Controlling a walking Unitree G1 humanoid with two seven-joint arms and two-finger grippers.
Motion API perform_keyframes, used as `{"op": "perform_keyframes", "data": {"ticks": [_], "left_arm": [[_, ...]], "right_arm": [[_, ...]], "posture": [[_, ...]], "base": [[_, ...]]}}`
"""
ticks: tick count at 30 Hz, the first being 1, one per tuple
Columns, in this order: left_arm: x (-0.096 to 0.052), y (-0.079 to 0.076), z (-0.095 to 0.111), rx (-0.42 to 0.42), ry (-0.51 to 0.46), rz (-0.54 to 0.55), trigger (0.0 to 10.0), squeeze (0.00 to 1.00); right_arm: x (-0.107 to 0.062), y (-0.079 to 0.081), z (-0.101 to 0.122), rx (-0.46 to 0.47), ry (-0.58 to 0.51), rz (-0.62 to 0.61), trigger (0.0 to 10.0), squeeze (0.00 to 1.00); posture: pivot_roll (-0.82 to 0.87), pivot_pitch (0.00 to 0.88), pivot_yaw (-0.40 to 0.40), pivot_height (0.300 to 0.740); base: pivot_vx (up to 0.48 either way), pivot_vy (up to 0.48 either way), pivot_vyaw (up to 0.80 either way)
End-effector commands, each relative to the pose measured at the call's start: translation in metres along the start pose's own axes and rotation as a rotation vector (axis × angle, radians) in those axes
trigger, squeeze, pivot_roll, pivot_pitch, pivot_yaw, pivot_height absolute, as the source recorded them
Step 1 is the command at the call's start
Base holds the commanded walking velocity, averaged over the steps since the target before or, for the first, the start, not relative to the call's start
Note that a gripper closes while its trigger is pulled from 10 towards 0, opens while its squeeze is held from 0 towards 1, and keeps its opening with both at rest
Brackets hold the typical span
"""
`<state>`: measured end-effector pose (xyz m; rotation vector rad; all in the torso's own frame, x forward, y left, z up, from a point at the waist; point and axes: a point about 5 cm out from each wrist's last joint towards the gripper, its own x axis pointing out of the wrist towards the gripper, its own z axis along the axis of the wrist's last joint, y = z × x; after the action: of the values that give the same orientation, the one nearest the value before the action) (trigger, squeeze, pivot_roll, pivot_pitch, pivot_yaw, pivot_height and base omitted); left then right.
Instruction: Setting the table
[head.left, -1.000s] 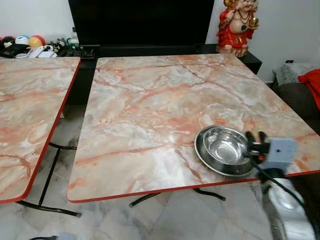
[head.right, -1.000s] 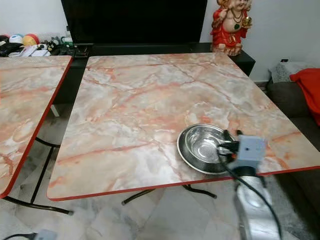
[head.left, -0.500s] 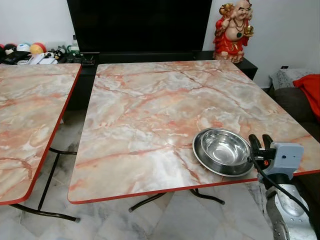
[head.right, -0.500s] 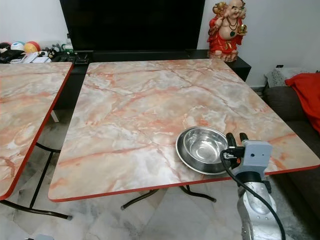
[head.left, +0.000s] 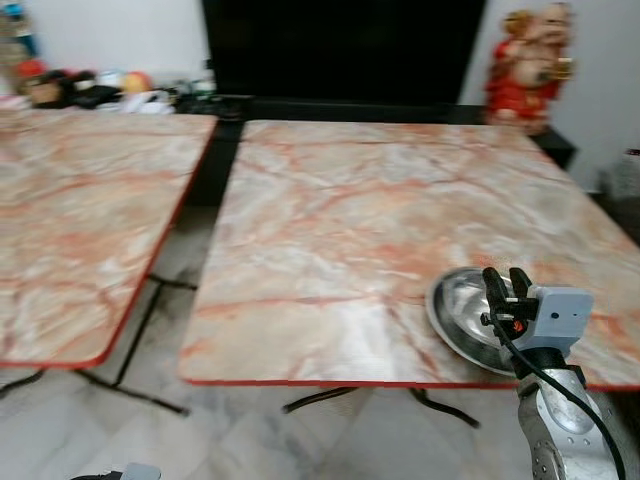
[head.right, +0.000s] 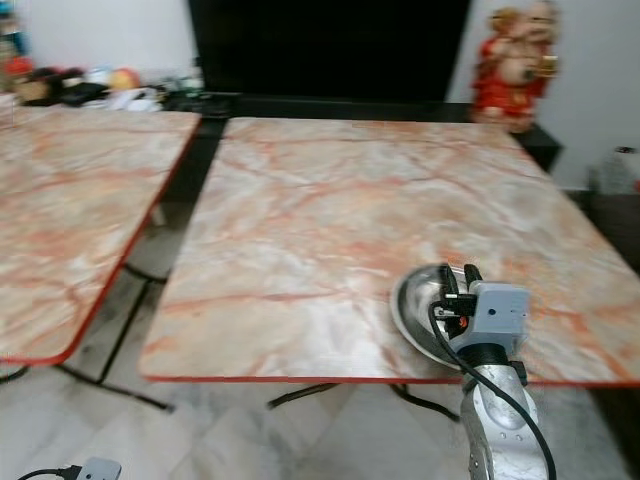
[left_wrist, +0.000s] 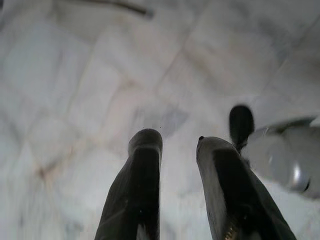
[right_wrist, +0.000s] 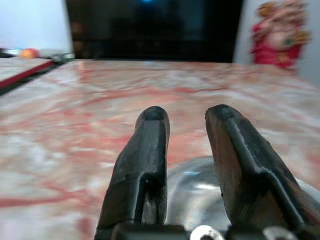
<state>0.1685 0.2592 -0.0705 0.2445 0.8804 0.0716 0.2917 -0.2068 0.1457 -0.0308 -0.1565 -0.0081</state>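
Note:
A steel bowl (head.left: 458, 312) sits near the front right corner of the marble table (head.left: 380, 220) with the red edge. My right gripper (head.left: 505, 276) hovers over the bowl's near right rim and hides part of it. Its two black fingers stand apart, open, with nothing between them. The right wrist view looks along that gripper (right_wrist: 185, 114) at the bowl (right_wrist: 192, 192) just below the fingertips. My left gripper (left_wrist: 177, 142) hangs low over the white marble floor (left_wrist: 75, 100), open and holding nothing.
A second marble table (head.left: 80, 220) stands to the left, across a narrow gap of floor (head.left: 175, 270). Behind are a black TV cabinet (head.left: 340, 50), a red statue (head.left: 528, 62) and toys (head.left: 90, 88). Black table legs (head.left: 130, 385) cross below. The views are blurred.
The camera has swung left, so the whole scene sits further right and is blurred. My right gripper stays open at the bowl's near right rim; the bowl has not moved on the table.

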Motion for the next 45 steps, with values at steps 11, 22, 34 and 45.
{"op": "perform_keyframes", "data": {"ticks": [11,22,34,45], "left_arm": [[-0.001,-0.002,-0.005,-0.004,0.022,-0.004,10.0,0.0],[0.0,-0.007,-0.002,-0.005,0.019,-0.015,10.0,0.0],[0.001,-0.008,-0.003,-0.013,0.023,-0.016,10.0,0.0],[0.001,-0.013,-0.005,-0.025,0.037,-0.02,10.0,0.0]], "right_arm": [[0.0,0.003,-0.006,0.011,0.013,0.014,10.0,0.0],[0.0,0.008,-0.01,0.019,0.016,0.02,10.0,0.0],[0.004,0.012,-0.011,0.071,0.012,-0.002,10.0,0.0],[0.006,0.016,-0.01,0.086,0.011,0.0,10.0,0.0]], "posture": [[-0.01,0.099,0.001,0.74],[-0.01,0.106,0.0,0.74],[0.0,0.109,-0.001,0.74],[0.01,0.109,-0.003,0.74]], "base": [[0.0,0.0,0.8],[0.0,0.0,0.8],[0.0,0.0,0.0],[0.0,0.288,0.0]]}}
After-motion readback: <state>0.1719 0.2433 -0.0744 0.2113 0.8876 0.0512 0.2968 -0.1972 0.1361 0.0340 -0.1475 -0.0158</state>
